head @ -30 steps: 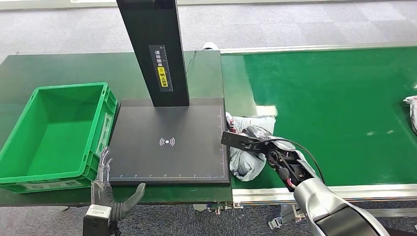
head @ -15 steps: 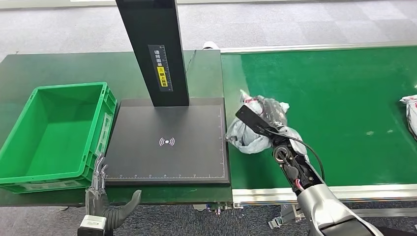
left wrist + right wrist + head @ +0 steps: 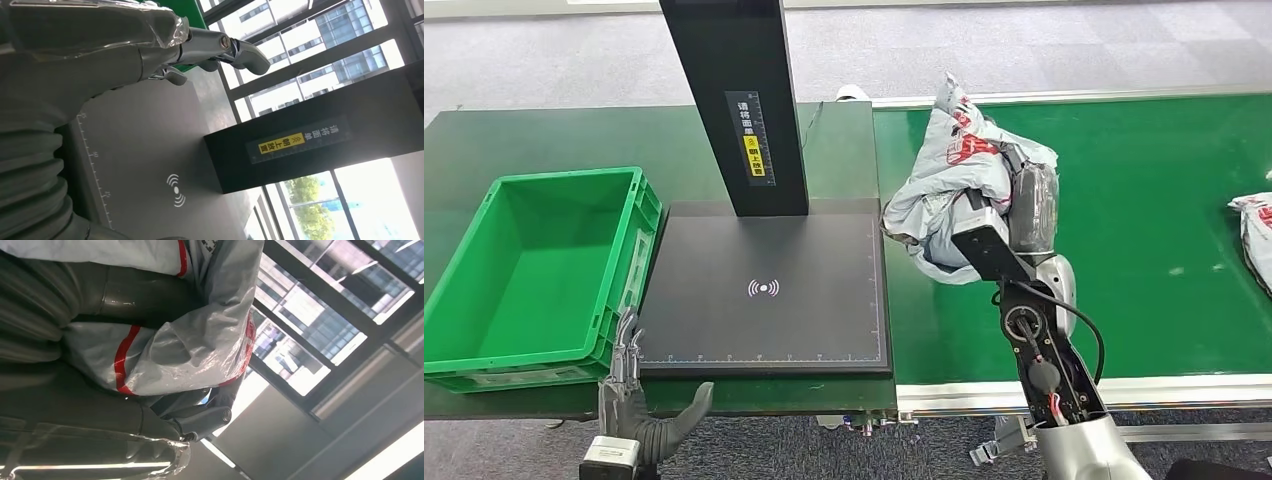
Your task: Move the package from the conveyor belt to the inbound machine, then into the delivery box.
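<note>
Package [image 3: 952,180] one, gripped by right hand [image 3: 1024,205]; second package [image 3: 1254,235] on belt [image 3: 1144,200].

We see our right arm as a silver shell giving way to a dark open frame with round joints, a looping black cable and red wiring. Our right robot hand [image 3: 1024,215] is dark grey under clear film; our left robot hand [image 3: 639,405] shows grey ribbed cover, thick grey thumb, silvery fingers [image 3: 235,47].
</note>
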Controlling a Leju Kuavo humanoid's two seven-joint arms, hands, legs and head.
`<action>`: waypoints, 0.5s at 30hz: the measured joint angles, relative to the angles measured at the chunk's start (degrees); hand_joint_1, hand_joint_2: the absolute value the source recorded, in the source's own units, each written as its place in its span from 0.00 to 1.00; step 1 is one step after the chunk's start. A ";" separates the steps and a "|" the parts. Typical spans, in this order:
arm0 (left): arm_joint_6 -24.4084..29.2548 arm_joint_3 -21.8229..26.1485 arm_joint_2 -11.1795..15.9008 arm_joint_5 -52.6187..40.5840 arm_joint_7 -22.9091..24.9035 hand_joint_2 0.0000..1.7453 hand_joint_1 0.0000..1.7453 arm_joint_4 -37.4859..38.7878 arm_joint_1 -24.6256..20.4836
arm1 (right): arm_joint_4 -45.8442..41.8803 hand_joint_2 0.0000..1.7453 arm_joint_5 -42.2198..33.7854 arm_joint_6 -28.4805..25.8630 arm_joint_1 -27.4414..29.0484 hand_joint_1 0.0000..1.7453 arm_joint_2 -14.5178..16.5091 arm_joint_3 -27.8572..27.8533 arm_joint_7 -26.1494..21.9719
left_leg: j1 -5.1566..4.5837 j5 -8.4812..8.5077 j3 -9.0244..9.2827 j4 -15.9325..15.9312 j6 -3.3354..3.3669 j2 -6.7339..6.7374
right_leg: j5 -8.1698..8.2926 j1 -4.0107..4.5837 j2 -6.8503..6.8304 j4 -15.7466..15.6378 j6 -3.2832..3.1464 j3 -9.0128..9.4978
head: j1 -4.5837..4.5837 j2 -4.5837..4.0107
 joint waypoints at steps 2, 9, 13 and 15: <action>-0.42 -0.07 -0.02 -0.02 -0.08 1.00 0.00 0.02 -0.51 | -0.88 1.00 2.03 1.81 0.63 1.00 0.14 0.97 -0.40 | 0.01 0.00 0.01 -0.01 0.00 0.06 | 0.00 0.01 0.01 0.00 0.00 0.00 | 0.00 0.00; -1.31 -0.41 0.00 -0.04 -0.97 1.00 0.00 0.71 -2.13 | 2.56 1.00 8.33 16.06 1.69 1.00 0.37 12.53 -1.41 | 0.02 0.00 0.00 -0.02 0.00 0.02 | 0.00 0.03 0.01 0.00 0.00 0.00 | 0.00 0.00; -1.33 -0.41 0.02 -0.03 -0.97 1.00 0.00 0.85 -2.36 | 4.54 1.00 8.12 17.27 1.88 1.00 0.67 16.96 -1.61 | 0.01 0.00 -0.04 -0.01 0.00 -0.03 | -0.01 0.03 -0.02 0.00 0.00 -0.01 | 0.01 0.00; -1.33 -0.41 0.06 -0.03 -0.97 1.00 0.00 0.85 -2.46 | 5.01 1.00 8.00 17.29 1.86 1.00 0.70 17.91 -1.64 | 0.01 0.00 -0.05 -0.01 0.00 -0.03 | -0.01 0.02 -0.02 0.00 0.00 -0.01 | 0.01 0.00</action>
